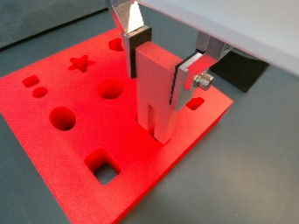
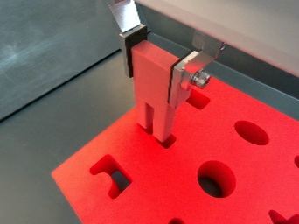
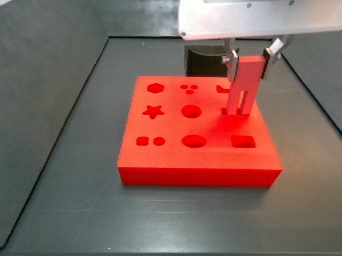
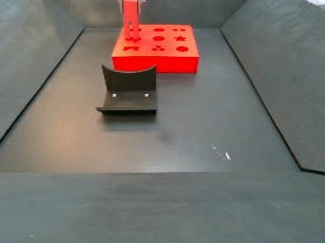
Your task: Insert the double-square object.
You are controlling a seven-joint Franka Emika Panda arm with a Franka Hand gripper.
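In both wrist views the gripper (image 1: 163,54) clamps the double-square object (image 1: 159,87), upright, its grooved foot at a slot in the red block (image 1: 70,140). In a side view the dark stand (image 4: 128,90) sits well apart.

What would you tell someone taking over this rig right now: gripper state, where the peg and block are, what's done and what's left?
Gripper: shut on the double-square object, holding it upright near its top, above the red block.
Peg: its lower end is at, and seems just inside, a hole near the block's edge; most of its length is above the surface.
Block: flat on the floor; the dark curved stand sits apart from it, untouched.
Done: peg picked up, aligned, entry apparently begun.
Left: push straight down until seated, then open and lift clear.
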